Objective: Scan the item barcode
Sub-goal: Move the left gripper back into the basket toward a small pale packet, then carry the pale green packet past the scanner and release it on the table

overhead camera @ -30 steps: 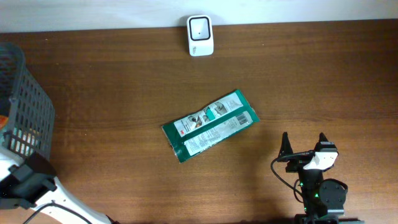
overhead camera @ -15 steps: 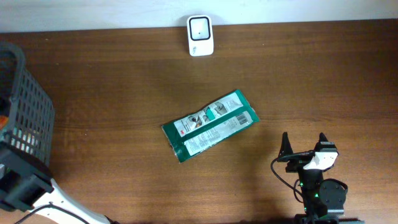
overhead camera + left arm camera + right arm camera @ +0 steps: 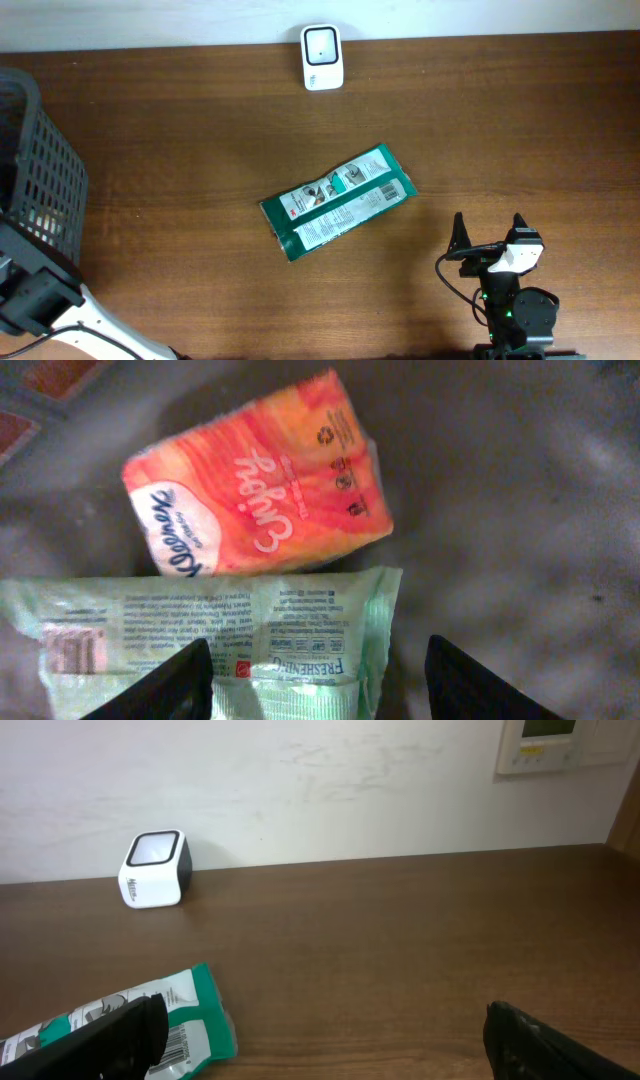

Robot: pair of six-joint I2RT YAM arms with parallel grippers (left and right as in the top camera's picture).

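A green and white packet (image 3: pixel 335 202) lies flat on the wooden table, its barcode (image 3: pixel 387 190) facing up; the right wrist view shows one end of it (image 3: pixel 150 1015). The white scanner (image 3: pixel 322 57) stands at the table's far edge (image 3: pixel 153 869). My right gripper (image 3: pixel 490 235) is open and empty, to the packet's right (image 3: pixel 320 1045). My left gripper (image 3: pixel 320 690) is down inside the basket, jaws open astride the end of a pale green packet (image 3: pixel 200 630). An orange Kleenex pack (image 3: pixel 260 475) lies just beyond it.
A dark mesh basket (image 3: pixel 35 170) stands at the table's left edge, with my left arm (image 3: pixel 40 290) beside it. A white wall runs behind the scanner. Bare wood lies between the green packet and the scanner.
My left arm has shifted beside the basket, and the orange patch seen inside it from overhead no longer shows. The right arm and the green packet have not moved.
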